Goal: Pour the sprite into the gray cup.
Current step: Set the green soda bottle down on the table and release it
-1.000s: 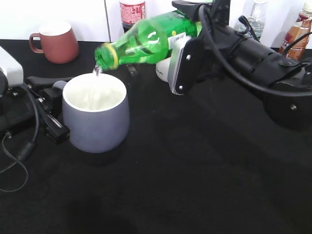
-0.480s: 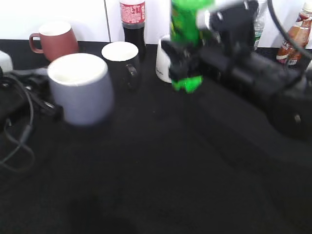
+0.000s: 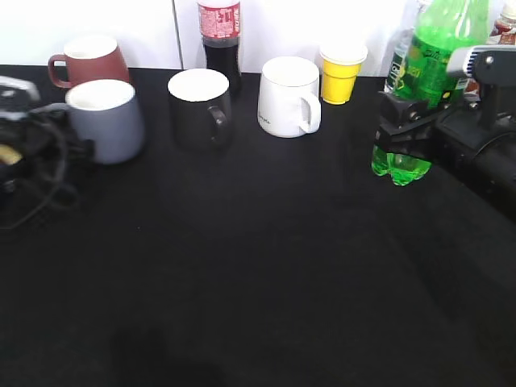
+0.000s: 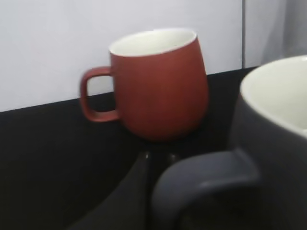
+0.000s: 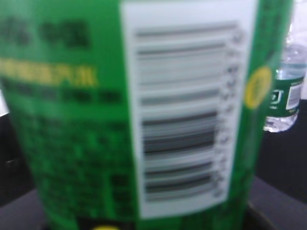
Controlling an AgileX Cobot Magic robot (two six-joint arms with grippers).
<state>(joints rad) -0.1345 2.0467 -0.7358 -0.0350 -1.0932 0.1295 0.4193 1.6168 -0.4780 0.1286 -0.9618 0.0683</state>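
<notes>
The sprite (image 3: 435, 48) is a green bottle, upright at the right, its lobed base (image 3: 401, 165) just above the black table. My right gripper (image 3: 408, 121) is shut on its lower body. In the right wrist view its label and barcode patch (image 5: 184, 110) fill the frame and hide the jaws. The gray cup (image 3: 106, 121) stands at the far left, in front of the maroon mug. My left gripper (image 3: 58, 129) is shut on its handle. In the left wrist view the handle (image 4: 206, 175) lies across the dark fingers (image 4: 127, 196), with the cup's body (image 4: 278, 124) at the right.
A maroon mug (image 3: 90, 58) (image 4: 160, 86), a black mug (image 3: 199, 105), a cola bottle (image 3: 219, 32), a white mug (image 3: 288, 97) and a yellow cup (image 3: 342, 72) line the back. A clear water bottle (image 5: 283, 96) and other bottles stand behind the sprite. The black table (image 3: 258, 266) stretches to the front.
The sprite went from tilted over the gray cup to upright and moved right with my right gripper. My left gripper drew the gray cup back to the far left.
</notes>
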